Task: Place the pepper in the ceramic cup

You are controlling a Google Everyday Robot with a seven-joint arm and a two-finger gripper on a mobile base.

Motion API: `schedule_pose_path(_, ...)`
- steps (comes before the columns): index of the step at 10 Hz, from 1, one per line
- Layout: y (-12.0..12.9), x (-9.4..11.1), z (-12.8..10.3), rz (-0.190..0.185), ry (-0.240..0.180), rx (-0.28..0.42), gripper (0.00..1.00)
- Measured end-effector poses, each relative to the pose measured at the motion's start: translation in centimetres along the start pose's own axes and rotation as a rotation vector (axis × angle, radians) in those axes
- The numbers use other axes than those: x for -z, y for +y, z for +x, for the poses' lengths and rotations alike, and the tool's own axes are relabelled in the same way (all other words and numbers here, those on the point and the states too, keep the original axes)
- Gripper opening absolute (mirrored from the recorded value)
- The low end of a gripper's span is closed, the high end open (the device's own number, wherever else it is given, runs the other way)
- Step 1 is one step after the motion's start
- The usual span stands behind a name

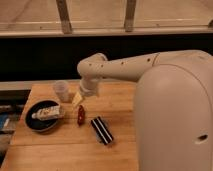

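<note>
- On the wooden tabletop [60,145] the pepper [81,115] lies flat, dark red and slim, between the black dish [34,127] and the black block with white stripes [101,130].
- The pepper touches neither of them, and nothing holds it.
- The ceramic cup [62,91] stands upright near the back left part of the tabletop, behind the dish and a little to the left of the pepper.
- The claw [77,98] hangs at the end of the white arm [125,66], well above the tabletop, over the far end of the pepper and just beside the cup.
- Whether the claw is apart or together, I cannot tell; it carries nothing that I can see.
- My judgement: the step in hand is the reach for the pepper, so the grasp is not yet done and the task is at its early part.
- The next move calls for the claw to go down a good way, toward the middle of the pepper, and to take it across its thin body.
- After that only a short lift and a short way back to the left is needed, because the cup is near.
- The cup is light and close to the claw, so a push against it could tip it.
</note>
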Motion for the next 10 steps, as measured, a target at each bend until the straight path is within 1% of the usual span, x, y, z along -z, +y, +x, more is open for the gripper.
schedule_pose_path(1,-0.3,0.0,0.1,0.000,0.003,-0.002,0.80)
schedule_pose_path(2,-0.1,-0.3,0.1,-0.007,0.018,0.007,0.80)
schedule_pose_path(3,0.7,-1.5,-0.2,-0.019,0.047,0.027,0.80)
schedule_pose_path(4,1.3,-2.7,-0.5,-0.031,0.062,0.040,0.80)
schedule_pose_path(5,1.8,-4.9,-0.6,-0.048,0.085,0.051,0.80)
schedule_pose_path(6,2.2,-6.9,-0.6,-0.074,0.102,0.058,0.80)
schedule_pose_path(8,2.4,-9.2,-0.3,-0.117,0.124,0.053,0.80)
schedule_pose_path(10,2.5,-11.0,0.7,-0.155,0.151,0.032,0.80)
